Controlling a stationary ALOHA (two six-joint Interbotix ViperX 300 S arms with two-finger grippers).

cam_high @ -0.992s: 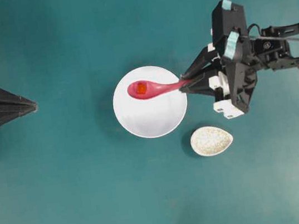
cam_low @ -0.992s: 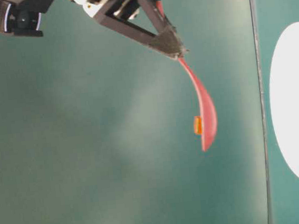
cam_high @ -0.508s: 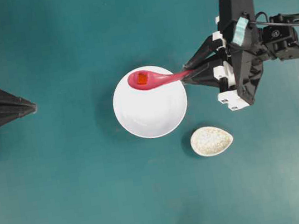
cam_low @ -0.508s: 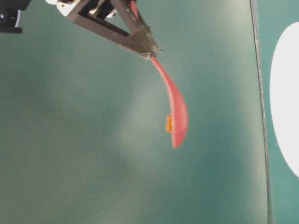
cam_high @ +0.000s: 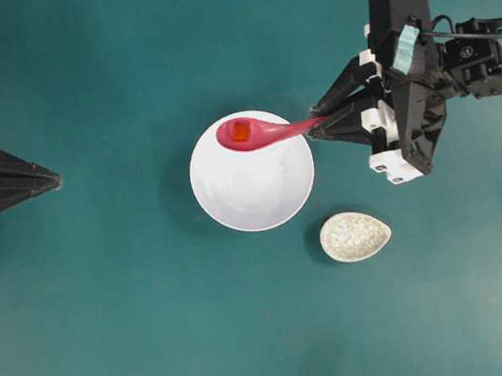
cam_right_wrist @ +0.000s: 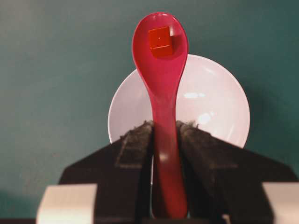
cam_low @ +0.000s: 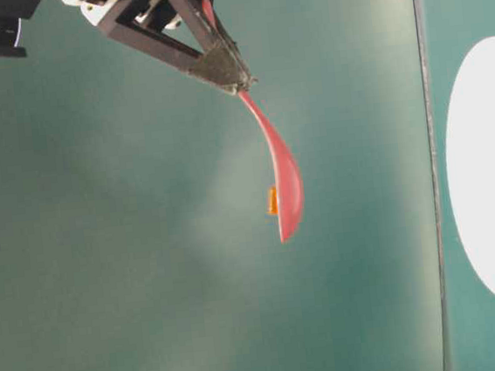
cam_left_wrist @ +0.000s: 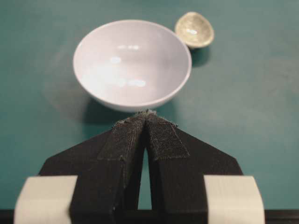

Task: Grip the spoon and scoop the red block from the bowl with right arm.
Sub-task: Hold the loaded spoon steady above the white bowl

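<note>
Red block [cam_right_wrist: 160, 41] in spoon [cam_right_wrist: 162, 93] beyond right tool [cam_right_wrist: 164, 128].

The spoon [cam_right_wrist: 161, 88] looks glossy and smooth, like glazed plastic; the bowl [cam_left_wrist: 132, 65] is shiny white; the small dish [cam_high: 356, 236] is speckled; the gripper pads [cam_right_wrist: 136, 144] look rough and fuzzy; the table [cam_high: 141, 337] is matt

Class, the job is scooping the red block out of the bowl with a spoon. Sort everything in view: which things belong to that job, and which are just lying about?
Belongs to the job:
- spoon
- red block, in the scoop
- bowl
- right gripper, holding the handle

Just lying about:
- speckled beige dish, beside the bowl
- left gripper, idle, shut
</note>
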